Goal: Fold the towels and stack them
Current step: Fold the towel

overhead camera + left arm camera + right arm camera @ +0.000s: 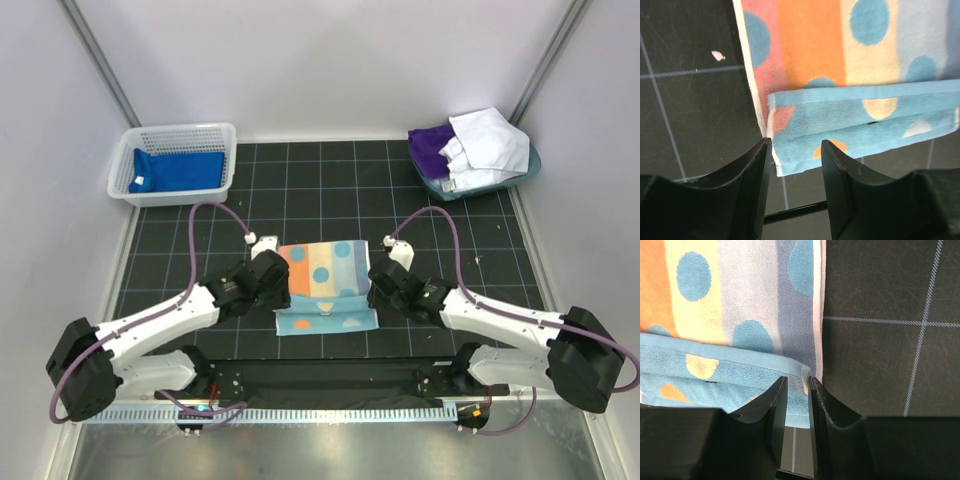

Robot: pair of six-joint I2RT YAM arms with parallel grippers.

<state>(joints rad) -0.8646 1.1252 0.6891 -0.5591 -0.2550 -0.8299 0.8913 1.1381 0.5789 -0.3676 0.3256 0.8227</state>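
The polka-dot towel (325, 285) lies flat on the black mat between both grippers, with its pale blue underside turned up as a strip along the near edge (860, 125). My left gripper (275, 282) is open over the towel's near left corner (794, 150), holding nothing. My right gripper (382, 282) is over the near right corner (798, 385); its jaws stand only narrowly apart, with the corner of the folded strip (805, 374) at their tips. The royal blue towel (180, 170) lies in the white basket. The purple towel (432, 148) and the white towel (488, 142) lie in the teal tub.
The white mesh basket (222, 135) stands at the far left and the teal tub (528, 166) at the far right. White walls close in on both sides. A small white speck (718, 55) lies on the mat left of the towel.
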